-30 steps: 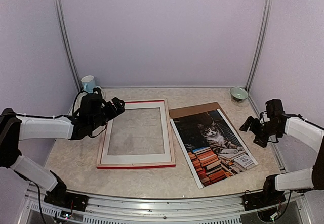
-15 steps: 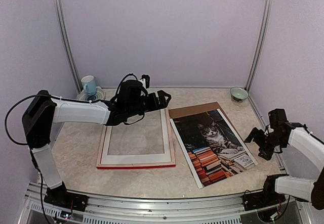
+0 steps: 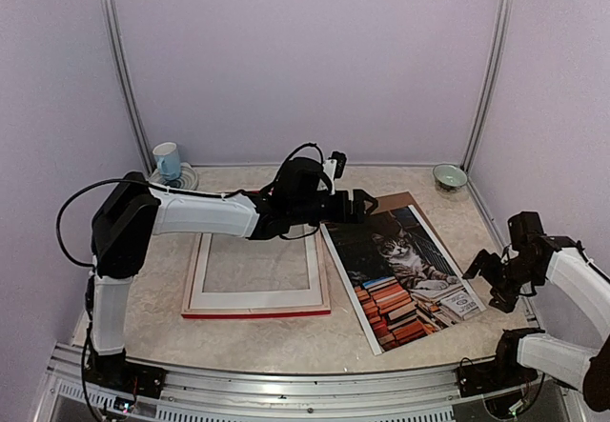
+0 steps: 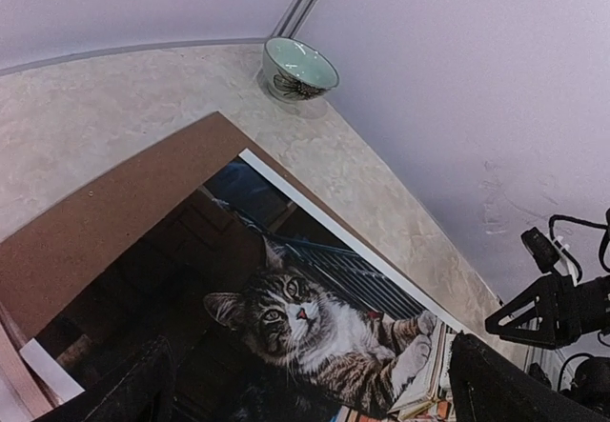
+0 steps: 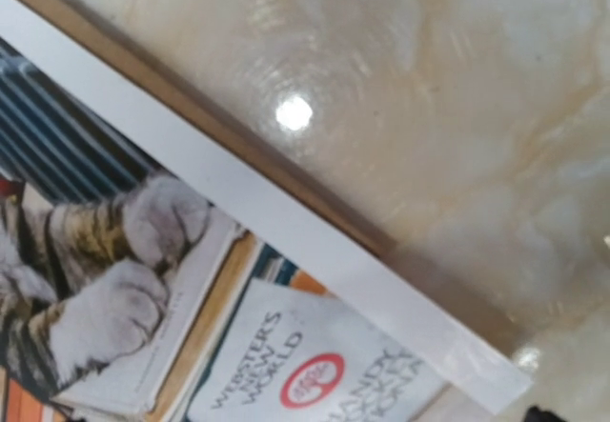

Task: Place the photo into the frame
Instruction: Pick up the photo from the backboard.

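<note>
The photo [image 3: 405,270], a tabby cat among red and orange books, lies flat on the right of the table on a brown backing board [image 3: 367,205]. The red-edged frame [image 3: 257,313] lies to its left, pale side up, with a white mat [image 3: 255,299] in it. My left gripper [image 3: 357,203] hovers open over the photo's far left corner. In the left wrist view its fingers [image 4: 143,384] straddle the cat picture [image 4: 295,317] with nothing between them. My right gripper [image 3: 486,274] hangs open by the photo's right edge. The right wrist view shows the photo's near right corner [image 5: 286,365].
A blue mug on a saucer [image 3: 167,160] stands at the back left. A small green bowl [image 3: 450,175] sits at the back right corner, also seen from the left wrist [image 4: 300,68]. Enclosure walls close in on three sides.
My left arm has swung right, from the frame's left side across the frame to the photo's far left corner. The right gripper has drifted nearer and lower beside the photo's right edge.
</note>
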`<state>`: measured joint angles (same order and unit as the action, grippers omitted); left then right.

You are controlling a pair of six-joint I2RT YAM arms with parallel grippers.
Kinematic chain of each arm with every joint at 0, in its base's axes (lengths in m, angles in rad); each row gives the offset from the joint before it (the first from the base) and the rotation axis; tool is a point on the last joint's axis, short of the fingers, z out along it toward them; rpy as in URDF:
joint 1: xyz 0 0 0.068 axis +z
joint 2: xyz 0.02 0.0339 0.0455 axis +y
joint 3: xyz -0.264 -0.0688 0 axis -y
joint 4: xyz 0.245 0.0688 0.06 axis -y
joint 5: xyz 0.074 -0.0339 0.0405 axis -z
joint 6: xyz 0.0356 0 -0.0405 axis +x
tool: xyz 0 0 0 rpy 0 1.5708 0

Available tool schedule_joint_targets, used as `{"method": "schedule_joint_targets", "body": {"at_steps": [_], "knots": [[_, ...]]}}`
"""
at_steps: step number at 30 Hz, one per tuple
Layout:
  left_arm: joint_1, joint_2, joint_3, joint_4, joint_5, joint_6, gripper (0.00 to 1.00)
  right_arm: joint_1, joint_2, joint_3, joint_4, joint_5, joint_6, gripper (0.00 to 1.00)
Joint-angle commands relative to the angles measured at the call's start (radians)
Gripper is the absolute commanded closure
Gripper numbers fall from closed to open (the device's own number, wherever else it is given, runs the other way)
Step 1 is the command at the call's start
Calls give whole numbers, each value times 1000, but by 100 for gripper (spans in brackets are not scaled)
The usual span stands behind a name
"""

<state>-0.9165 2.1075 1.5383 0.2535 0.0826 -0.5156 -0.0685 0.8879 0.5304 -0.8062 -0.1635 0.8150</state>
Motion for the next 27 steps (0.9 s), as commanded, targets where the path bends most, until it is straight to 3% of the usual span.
{"method": "schedule_joint_targets", "body": {"at_steps": [1, 20, 27], "knots": [[-23, 58, 54, 16, 64, 37, 1, -10, 8, 43, -59, 17, 26, 1], [-32, 173, 153, 21, 187, 46, 1, 63, 268, 104, -113, 103, 151, 1], [-34, 187, 151, 23, 191, 43, 1, 66, 260, 52, -6, 66, 152, 1]]}}
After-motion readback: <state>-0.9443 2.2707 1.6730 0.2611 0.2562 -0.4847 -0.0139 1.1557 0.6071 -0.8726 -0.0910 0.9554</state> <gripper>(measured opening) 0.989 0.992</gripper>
